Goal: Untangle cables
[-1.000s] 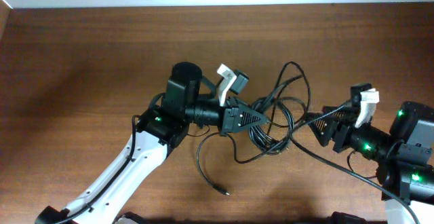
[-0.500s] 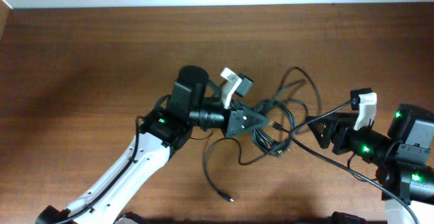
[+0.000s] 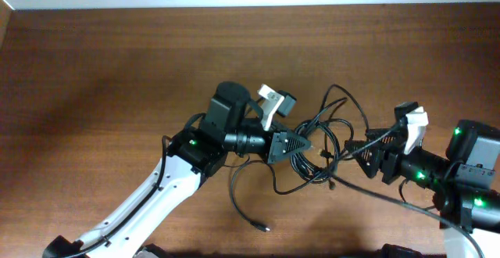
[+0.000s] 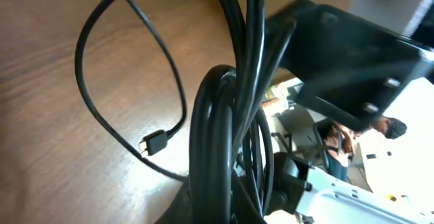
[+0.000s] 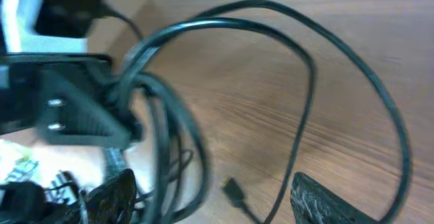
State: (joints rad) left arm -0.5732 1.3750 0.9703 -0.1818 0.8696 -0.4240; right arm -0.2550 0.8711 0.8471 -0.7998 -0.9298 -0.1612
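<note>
Left gripper (image 3: 307, 142) pinching cables (image 4: 213, 142) bundle. Right gripper (image 3: 351, 145) spread, empty. Hold bundle firm; right takes one strand, draws it out slowly, low over surface (image 3: 94, 94).

We see bare wooden table (image 3: 94, 94) across the whole left half and along the far edge, wide open for a gripper to pass. The centre right is crowded: tangled cables (image 3: 301, 163) fill the narrow gap between the left gripper (image 3: 303, 143) and the right gripper (image 3: 351, 146), which face each other. The left arm (image 3: 156, 194) crosses the near left on a diagonal. A loose plug end (image 3: 262, 227) lies near the front edge, bare wood around it.
</note>
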